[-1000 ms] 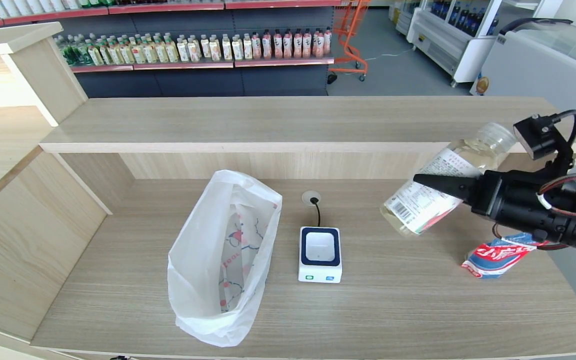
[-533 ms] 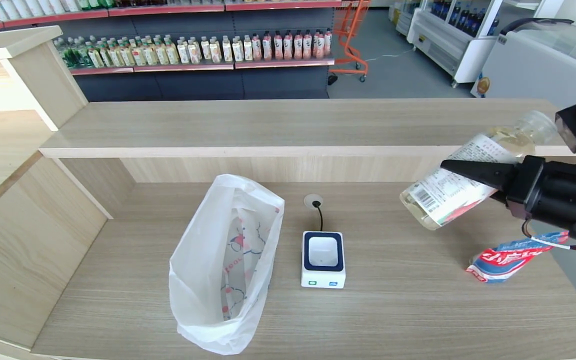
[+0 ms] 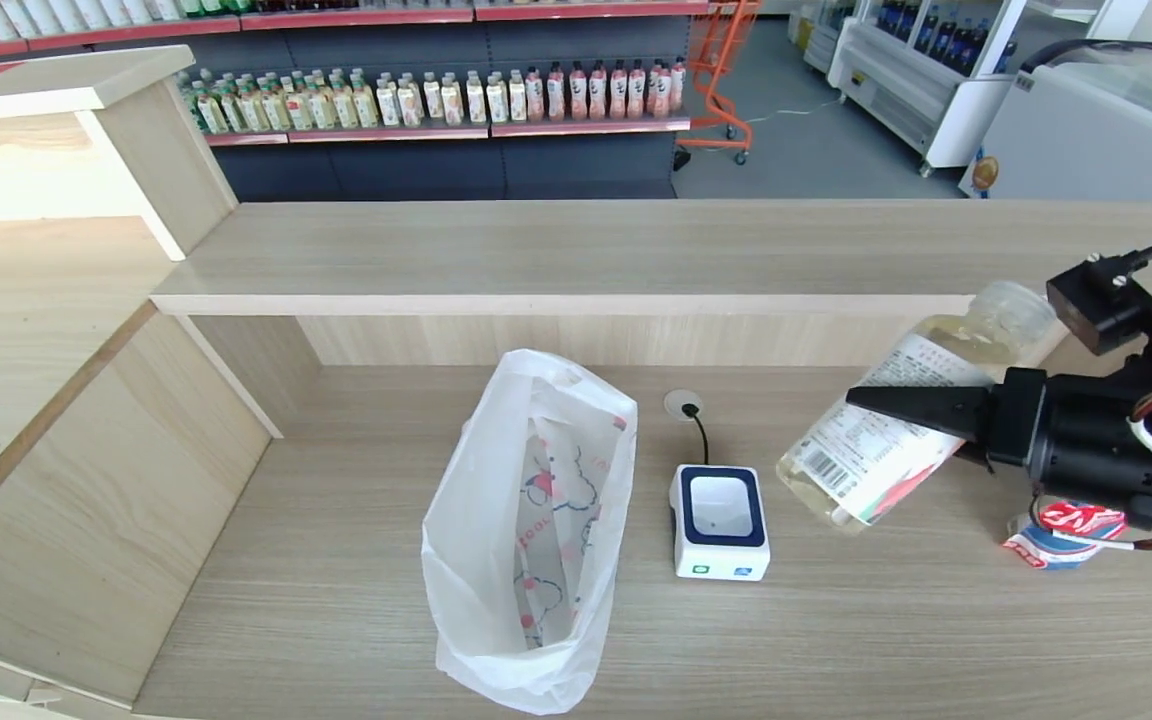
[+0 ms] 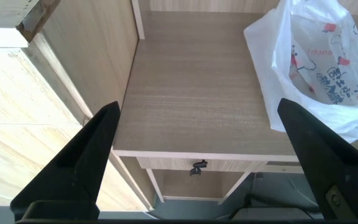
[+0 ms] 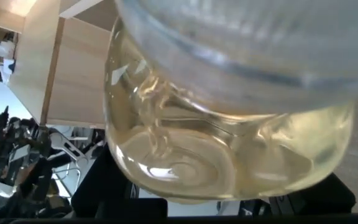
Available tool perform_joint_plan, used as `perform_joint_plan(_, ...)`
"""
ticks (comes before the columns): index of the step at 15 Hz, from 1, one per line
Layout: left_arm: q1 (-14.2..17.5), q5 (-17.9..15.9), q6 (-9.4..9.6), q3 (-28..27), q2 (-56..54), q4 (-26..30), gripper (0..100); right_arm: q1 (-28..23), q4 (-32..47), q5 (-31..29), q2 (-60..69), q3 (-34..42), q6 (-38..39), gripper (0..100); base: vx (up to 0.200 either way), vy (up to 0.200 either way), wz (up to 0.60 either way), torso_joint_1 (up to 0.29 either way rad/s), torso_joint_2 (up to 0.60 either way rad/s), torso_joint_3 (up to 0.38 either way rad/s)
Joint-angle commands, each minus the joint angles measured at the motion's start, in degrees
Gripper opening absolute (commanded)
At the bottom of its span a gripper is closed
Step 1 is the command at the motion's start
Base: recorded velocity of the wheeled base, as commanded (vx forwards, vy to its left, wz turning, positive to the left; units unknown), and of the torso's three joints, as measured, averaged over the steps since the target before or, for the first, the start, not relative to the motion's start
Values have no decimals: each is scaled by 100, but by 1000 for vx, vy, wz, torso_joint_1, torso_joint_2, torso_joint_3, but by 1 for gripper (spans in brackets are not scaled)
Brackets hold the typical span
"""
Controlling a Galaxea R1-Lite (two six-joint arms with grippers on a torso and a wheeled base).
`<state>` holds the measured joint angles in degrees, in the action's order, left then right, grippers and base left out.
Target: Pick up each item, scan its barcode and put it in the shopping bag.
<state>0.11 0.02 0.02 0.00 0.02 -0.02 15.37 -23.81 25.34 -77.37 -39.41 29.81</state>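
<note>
counter [image 3: 836, 630]: wooden. shopping bag [image 3: 496, 520]: white, open, upright beside scanner [image 3: 721, 520]. bottle [image 3: 866, 455]: tilted, barcode down, pinched in right gripper [image 3: 876, 412], nearer the scanner than before. left gripper [image 4: 197, 162]: spread over the counter edge.

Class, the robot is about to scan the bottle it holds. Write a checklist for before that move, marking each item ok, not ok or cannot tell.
1. Right tool shut on the bottle: ok.
2. Barcode turned toward the scanner: not ok, it faces the head camera.
3. Bottle above the scanner window: not ok, it hangs beside it on the robot's right.
4. Shopping bag upright, mouth open: ok.
5. Left tool open and empty: ok.
6. Bottle cap tight: cannot tell.
</note>
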Motion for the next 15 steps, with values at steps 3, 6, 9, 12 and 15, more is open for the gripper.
perform_joint_plan(3,-2,-2,-2,0,-2,2,100,335,52,-320,-1131,-40,-757,0,0,0,0,0,0,0)
perform_joint_plan(6,-2,6,-2,0,-2,2,100,713,-880,-557,-1948,-93,-968,0,0,0,0,0,0,0)
perform_joint_plan(9,-2,-2,-2,0,-2,2,100,1319,-1522,-548,-2651,-524,-977,0,0,0,0,0,0,0)
perform_joint_plan(12,-2,-2,-2,0,-2,2,100,1697,-1530,-548,-3126,-1051,-1100,0,0,0,0,0,0,0)
perform_joint_plan(15,-2,-2,-2,0,-2,2,100,1838,-1715,-557,-3794,-1552,-1812,0,0,0,0,0,0,0)
